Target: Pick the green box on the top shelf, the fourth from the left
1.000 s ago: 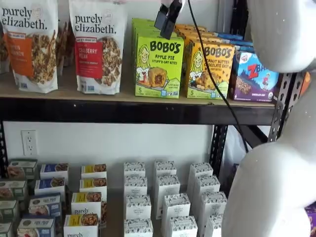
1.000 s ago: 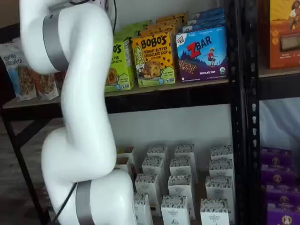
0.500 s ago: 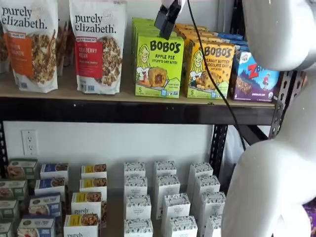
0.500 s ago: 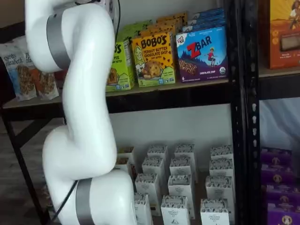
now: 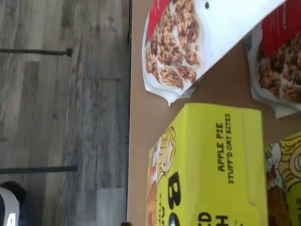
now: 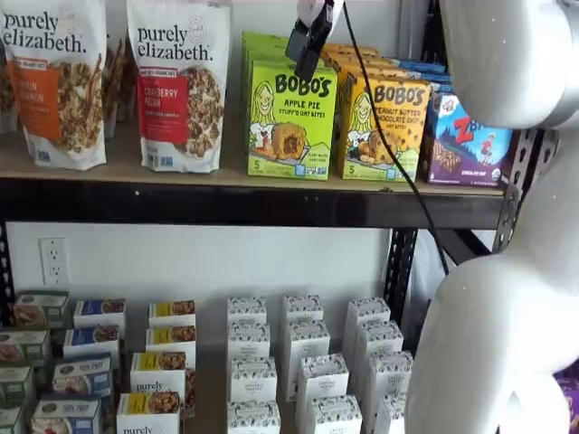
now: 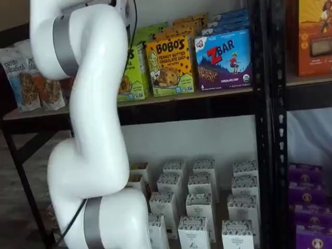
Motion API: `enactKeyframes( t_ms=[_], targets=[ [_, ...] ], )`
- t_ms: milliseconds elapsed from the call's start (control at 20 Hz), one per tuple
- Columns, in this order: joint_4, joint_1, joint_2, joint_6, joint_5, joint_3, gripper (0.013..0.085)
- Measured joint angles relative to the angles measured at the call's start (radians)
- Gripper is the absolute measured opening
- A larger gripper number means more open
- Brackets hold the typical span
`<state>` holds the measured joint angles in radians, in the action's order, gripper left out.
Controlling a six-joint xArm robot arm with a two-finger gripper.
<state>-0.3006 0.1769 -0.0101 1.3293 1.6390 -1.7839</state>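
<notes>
The green box (image 6: 291, 122) stands upright at the front of its row on the top shelf (image 6: 226, 203), with "BOBO'S APPLE PIE" on its face. The white arm covers part of the green box (image 7: 133, 72) in the other shelf view. My gripper (image 6: 306, 43) hangs from the top edge, its black fingers just in front of and above the box's upper edge. The fingers stand open with nothing between them. The wrist view looks down on the green box (image 5: 211, 165) and the tan board (image 5: 141, 117).
Granola bags (image 6: 179, 81) stand left of the green box. A yellow-orange Bobo's box (image 6: 384, 127) and a blue ZBar box (image 6: 466, 140) stand to its right. A black cable (image 6: 389, 136) hangs across the boxes. The white arm (image 6: 507, 271) fills the right side. Small cartons (image 6: 298, 362) crowd the lower shelf.
The gripper has edged slightly down and to the right above the green box. The arm's white links have shifted a little. The boxes have not moved.
</notes>
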Motion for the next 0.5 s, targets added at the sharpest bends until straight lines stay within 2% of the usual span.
enactKeyframes(
  t_ms=[500],
  targets=[
    [0.029,0.000,0.009,0.014,-0.018,0.023,0.0850]
  ],
)
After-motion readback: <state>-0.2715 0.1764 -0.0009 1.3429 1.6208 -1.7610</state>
